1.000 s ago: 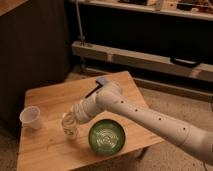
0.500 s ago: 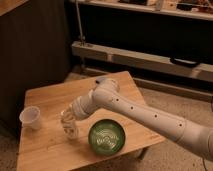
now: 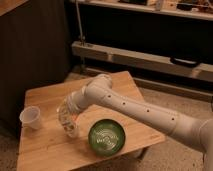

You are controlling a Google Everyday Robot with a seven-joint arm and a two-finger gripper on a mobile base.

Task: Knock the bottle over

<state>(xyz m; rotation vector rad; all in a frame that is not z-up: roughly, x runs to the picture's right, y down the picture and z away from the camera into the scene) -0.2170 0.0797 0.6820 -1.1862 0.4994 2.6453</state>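
Observation:
The bottle (image 3: 72, 130) is a small whitish shape on the wooden table (image 3: 45, 150), left of the middle. Only its lower part shows, because my gripper covers its top. My gripper (image 3: 65, 116) hangs at the end of the white arm (image 3: 130, 107), which reaches in from the right. The gripper sits right over and against the bottle. I cannot tell whether the bottle stands upright or leans.
A translucent white cup (image 3: 31, 118) stands near the table's left edge. A green bowl (image 3: 106, 138) sits near the front edge, right of the bottle. A dark wall and a metal shelf rail (image 3: 140, 60) lie behind the table.
The arm has swung left. The gripper has moved only a little and is still at the bottle.

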